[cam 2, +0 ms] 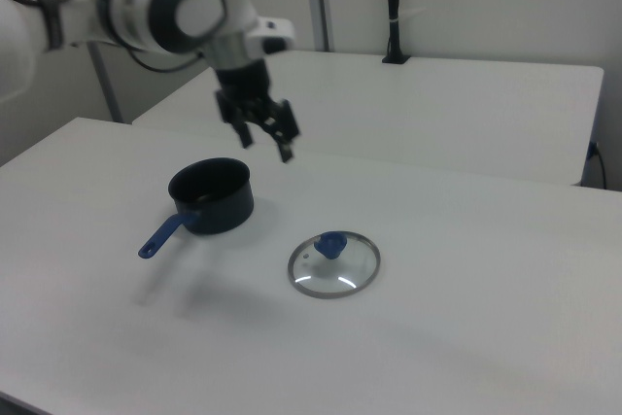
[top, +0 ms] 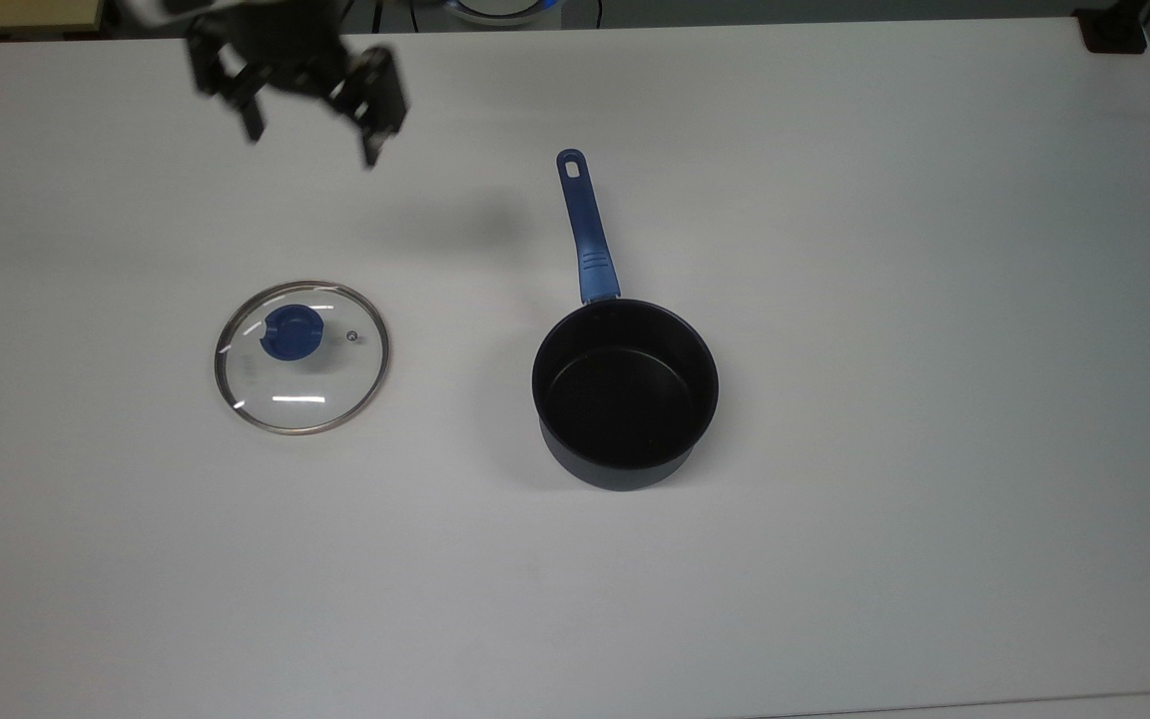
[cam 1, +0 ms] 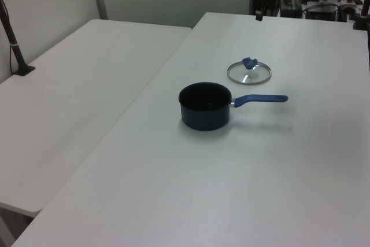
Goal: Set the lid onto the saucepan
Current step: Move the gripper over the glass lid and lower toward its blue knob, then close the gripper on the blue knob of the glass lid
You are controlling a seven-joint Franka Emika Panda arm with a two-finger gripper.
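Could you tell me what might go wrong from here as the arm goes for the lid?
The lid lies flat on the table, offering only its small blue knob; the open pincer, up in the air and off to one side, could straddle it badly and slip. The glass may skid. Later, the saucepan handle could be bumped, shifting the pan.

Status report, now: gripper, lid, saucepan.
Gripper open, empty, in the air above the table. Lid flat on the table, knob up, apart from the saucepan. Saucepan upright, uncovered. Nothing between them.
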